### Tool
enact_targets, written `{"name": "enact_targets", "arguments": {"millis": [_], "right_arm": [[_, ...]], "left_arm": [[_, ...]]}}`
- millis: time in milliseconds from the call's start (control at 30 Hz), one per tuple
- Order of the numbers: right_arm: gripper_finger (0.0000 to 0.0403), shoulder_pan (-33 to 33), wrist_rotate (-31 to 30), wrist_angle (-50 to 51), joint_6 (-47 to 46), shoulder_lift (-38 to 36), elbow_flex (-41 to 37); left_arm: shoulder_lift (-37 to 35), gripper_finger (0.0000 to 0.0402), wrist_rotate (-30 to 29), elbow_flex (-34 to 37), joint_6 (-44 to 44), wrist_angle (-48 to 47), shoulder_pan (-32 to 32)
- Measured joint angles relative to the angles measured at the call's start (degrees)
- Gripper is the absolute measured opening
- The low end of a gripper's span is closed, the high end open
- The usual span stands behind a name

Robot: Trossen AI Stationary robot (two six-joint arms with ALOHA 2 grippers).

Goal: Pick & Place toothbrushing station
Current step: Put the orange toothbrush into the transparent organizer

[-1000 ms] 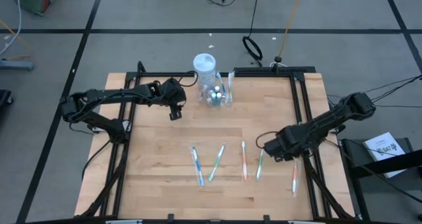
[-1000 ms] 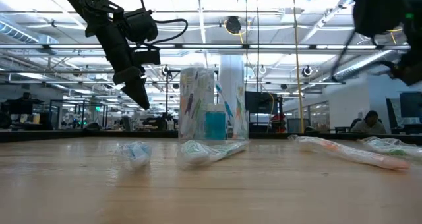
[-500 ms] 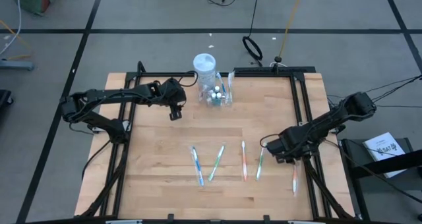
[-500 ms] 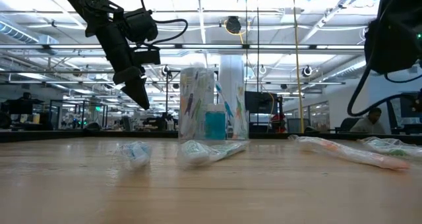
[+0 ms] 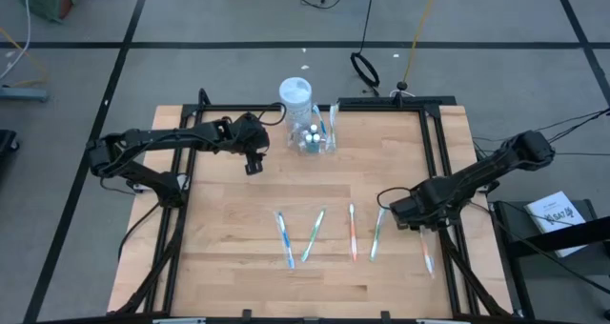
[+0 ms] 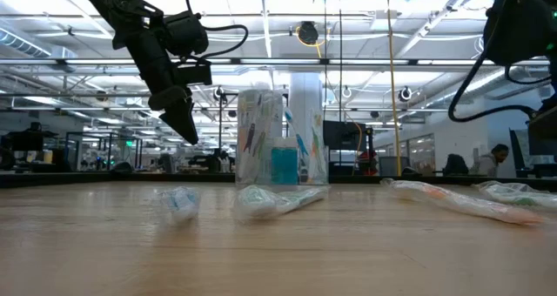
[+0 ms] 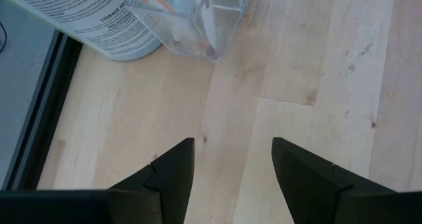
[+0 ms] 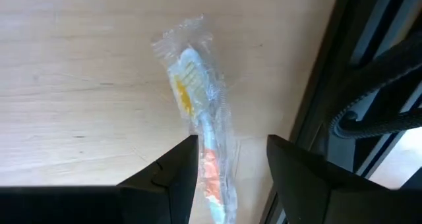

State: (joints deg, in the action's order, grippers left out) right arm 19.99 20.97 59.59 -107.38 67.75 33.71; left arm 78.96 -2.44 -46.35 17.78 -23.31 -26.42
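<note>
The clear plastic cup point(image 5: 315, 138) stood near the worktop's far edge, around the middle, with small white-capped tubes point(image 5: 312, 132) and a toothbrush or two inside it, and the taller clear jar point(image 5: 296, 100) with the white lid touching it on the far-left side. Five wrapped toothbrushes lay loose toward the near edge: a blue one point(image 5: 286, 239), a green one point(image 5: 313, 235), an orange one point(image 5: 353, 232), another green one point(image 5: 376, 233), and an orange-and-white toothbrush point(image 8: 201, 112) off by the right edge. The right claw point(image 5: 420, 219) hung right over that last brush, fingers spread either side of its handle, not touching it. The left claw point(image 5: 254, 163) hovered above bare worktop point(image 5: 229, 219) just left of the cup, fingers spread, holding nothing.
</note>
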Motion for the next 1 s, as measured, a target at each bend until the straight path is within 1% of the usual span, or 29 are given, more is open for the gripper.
{"name": "enact_targets", "arguments": {"millis": [167, 333, 433, 567, 667, 767, 867, 1000], "right_arm": [[0.0171, 0.0, -0.89, -0.83, 0.5, -0.6, 0.0], [0.0171, -0.05, -7.72, -6.58, 8.4, -0.6, 0.02], [0.0171, -0.42, -7.49, -6.5, 8.95, -0.57, 0.02], [0.0171, -0.44, -7.65, -3.29, 9.34, -0.55, 0.0], [0.0171, -0.44, -7.77, -2.94, 10.01, -0.6, -0.38], [0.0171, -0.44, -7.9, -5.04, 12.45, -0.57, -2.43], [0.0167, -0.46, -7.76, -11.26, 13.92, -0.8, -5.72], [0.0144, -0.93, -5.64, -13.87, 17.3, -0.75, -8.72]], "left_arm": [[0.0, 0.0209, 0.01, 0.0, 0.02, 0.0, -0.02], [0.0, 0.0209, 0.0, 0.0, 0.02, 0.0, -0.02], [0.0, 0.0209, 0.0, 0.0, 0.02, 0.0, -0.01], [0.0, 0.0209, 0.0, 0.0, 0.02, 0.0, -0.02], [0.0, 0.0209, 0.0, 0.0, 0.01, 0.0, -0.01], [0.0, 0.0209, 0.0, 0.0, 0.0, 0.0, -0.02], [0.0, 0.0209, 0.0, 0.0, 0.0, 0.0, -0.01], [0.0, 0.0209, 0.0, 0.0, 0.0, 0.0, -0.01]]}}
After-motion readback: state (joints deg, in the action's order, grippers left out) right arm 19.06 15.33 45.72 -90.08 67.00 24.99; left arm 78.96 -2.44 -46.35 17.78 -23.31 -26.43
